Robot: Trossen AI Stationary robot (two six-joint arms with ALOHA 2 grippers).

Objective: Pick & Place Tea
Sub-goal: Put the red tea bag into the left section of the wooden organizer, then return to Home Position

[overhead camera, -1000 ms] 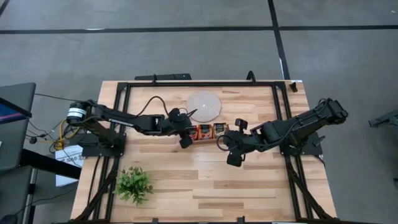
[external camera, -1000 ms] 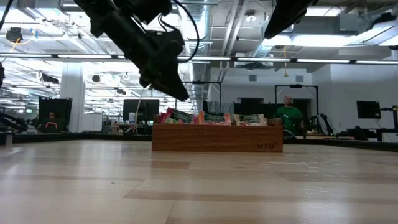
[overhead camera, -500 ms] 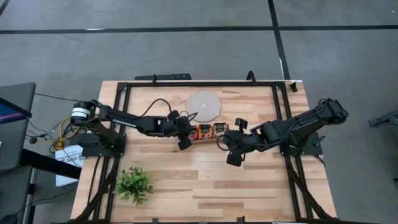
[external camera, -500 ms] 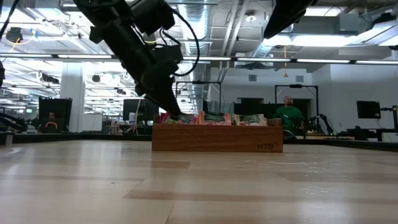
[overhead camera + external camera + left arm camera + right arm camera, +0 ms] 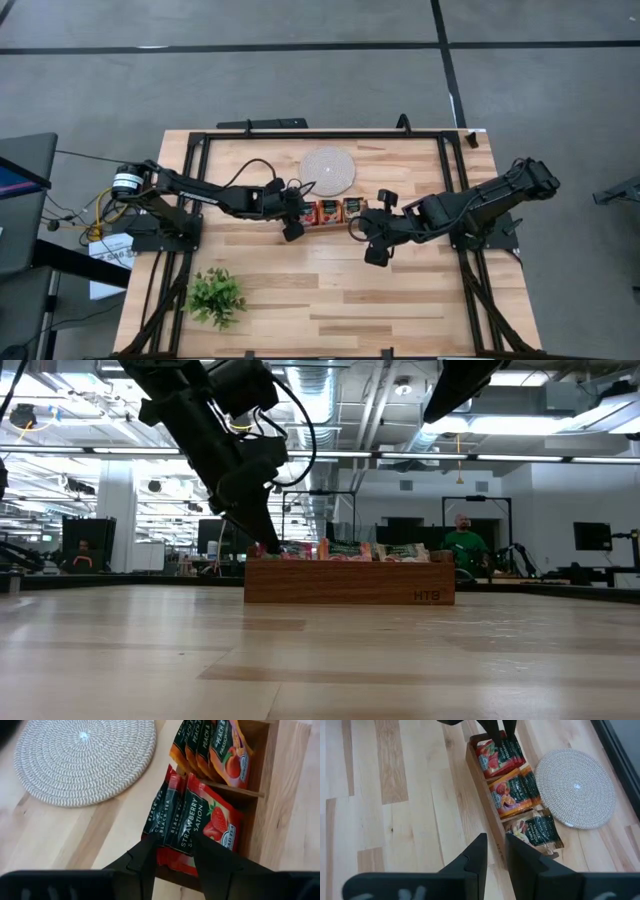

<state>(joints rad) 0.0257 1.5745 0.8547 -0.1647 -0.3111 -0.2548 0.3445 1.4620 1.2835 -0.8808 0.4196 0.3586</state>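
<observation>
My left end effector (image 5: 170,857) is down at the end compartment of the long brown wooden three-compartment tray (image 5: 335,212), its two dark fingers (image 5: 142,862) standing apart and straddling the upright edges of the small flat red and dark sachets of tea (image 5: 192,822) packed there; I see no clamp on anything, though the tips look to be touching or just beside the packets. From the low view the arm comes down steeply onto the tray's near corner. My right end effector (image 5: 492,857) waits above the bare light wooden surface (image 5: 330,290) just beside the tray, its fingers only slightly apart and carrying nothing. All the tea I can see sits in the tray: strawberry and black packets in one end compartment, peach ones in the middle, dark green-topped ones at the far end. The round pale woven mat (image 5: 328,170) next to the tray is bare, and a small green plant (image 5: 215,296) stands well apart. I judge the task barely begun: nothing is lifted out, so the first grasp, lift and placement all remain
</observation>
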